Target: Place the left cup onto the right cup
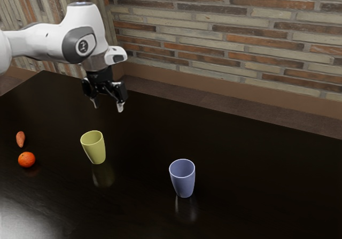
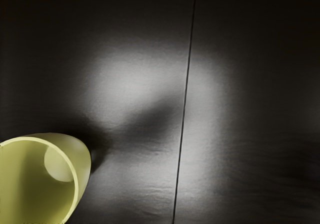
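Blue cup stands upright on the dark surface, mouth up, nothing seen inside. It's low and off toward the exterior view's right of the end effector, well apart from it. Yellow cup, the left one, is also upright & empty: wrist view looks down into it, bare bottom showing. It stands almost straight under the end effector, a bit toward the exterior view's left, w/ a clear gap btwn them, no contact. The 2 cups are well apart. Orange ball & small carrot-like item lie low, further to the exterior view's left of the end effector. End effector fingers are spread apart, pointing down, gripping nothing. Brick wall is behind it
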Controlling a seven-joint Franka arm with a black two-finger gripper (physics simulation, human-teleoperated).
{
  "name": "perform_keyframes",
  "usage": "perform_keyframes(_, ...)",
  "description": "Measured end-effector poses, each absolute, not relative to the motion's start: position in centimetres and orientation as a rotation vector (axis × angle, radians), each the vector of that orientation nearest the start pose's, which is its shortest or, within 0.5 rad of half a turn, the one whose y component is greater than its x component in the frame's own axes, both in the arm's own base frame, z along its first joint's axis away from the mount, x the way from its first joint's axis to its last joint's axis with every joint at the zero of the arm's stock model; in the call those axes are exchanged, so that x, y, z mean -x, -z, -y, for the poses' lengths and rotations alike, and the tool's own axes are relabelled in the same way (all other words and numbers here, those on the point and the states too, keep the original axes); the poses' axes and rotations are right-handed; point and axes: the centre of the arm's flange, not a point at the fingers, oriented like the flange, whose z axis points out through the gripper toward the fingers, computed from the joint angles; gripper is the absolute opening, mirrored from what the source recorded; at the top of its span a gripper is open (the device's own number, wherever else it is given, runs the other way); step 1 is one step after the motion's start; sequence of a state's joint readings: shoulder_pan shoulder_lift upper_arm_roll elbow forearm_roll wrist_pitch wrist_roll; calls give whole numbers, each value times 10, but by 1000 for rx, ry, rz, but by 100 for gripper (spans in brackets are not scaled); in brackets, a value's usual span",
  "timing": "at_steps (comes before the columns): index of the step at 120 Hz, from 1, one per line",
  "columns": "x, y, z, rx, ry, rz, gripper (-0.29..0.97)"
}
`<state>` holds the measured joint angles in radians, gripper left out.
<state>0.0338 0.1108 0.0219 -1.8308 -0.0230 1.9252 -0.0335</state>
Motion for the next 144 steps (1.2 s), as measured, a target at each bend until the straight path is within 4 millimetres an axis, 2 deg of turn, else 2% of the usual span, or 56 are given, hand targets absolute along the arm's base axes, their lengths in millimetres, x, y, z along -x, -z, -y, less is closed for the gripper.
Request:
perform_keyframes(20, -575, -453, -41, 3154, -1, 186, 66)
perform_keyframes(57, -578, -437, -65, 3144, 15, 202, 66)
perform_keyframes(68, -577, -431, -65, 3143, 1, 160, 66)
perform_keyframes(93, -561, -403, -62, 3146, -67, 73, 66)
perform_keyframes(114, -547, -397, -61, 3148, -47, 28, 66)
perform_keyframes(144, -552, -380, -63, 3148, -42, -10, 66)
